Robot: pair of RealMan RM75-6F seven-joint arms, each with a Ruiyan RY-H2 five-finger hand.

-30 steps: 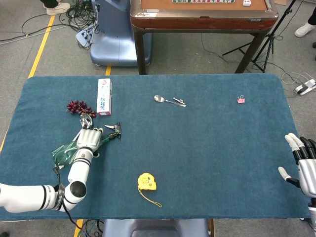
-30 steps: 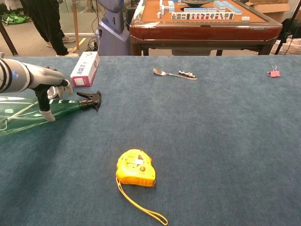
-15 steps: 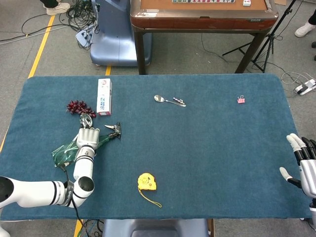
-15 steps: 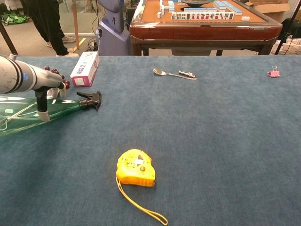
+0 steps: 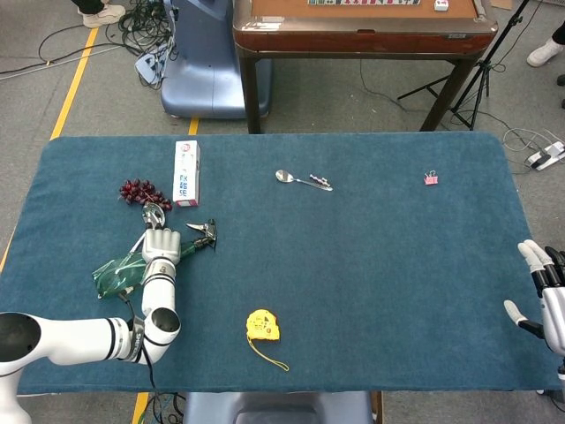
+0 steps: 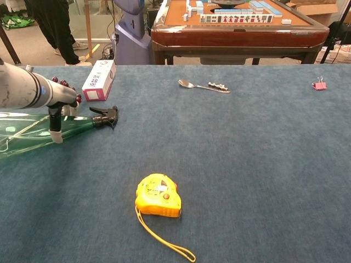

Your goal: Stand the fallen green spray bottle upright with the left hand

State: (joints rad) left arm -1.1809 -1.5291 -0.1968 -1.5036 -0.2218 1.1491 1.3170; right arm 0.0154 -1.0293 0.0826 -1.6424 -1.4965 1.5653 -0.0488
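The green spray bottle (image 5: 119, 272) lies on its side at the table's left, its black trigger head (image 5: 204, 235) pointing right. In the chest view the clear green body (image 6: 24, 131) stretches left from the black head (image 6: 106, 115). My left hand (image 5: 161, 243) sits over the bottle's neck, palm down, fingers apart. From the chest view one finger (image 6: 55, 129) hangs down across the front of the bottle while the others lie behind it; I see no firm grip. My right hand (image 5: 549, 296) stays open at the table's right edge, seen only in the head view.
A white and pink box (image 5: 186, 173) and dark grapes (image 5: 141, 191) lie just beyond the bottle. A yellow tape measure (image 5: 262, 325) is near the front edge, a spoon (image 5: 300, 179) mid-back, a pink clip (image 5: 431, 178) back right. Blue cloth covers the table (image 5: 371, 265).
My left forearm has swung right, bringing the elbow closer under the hand, which stays over the bottle's neck. The bottle has not moved. My right hand has barely moved.
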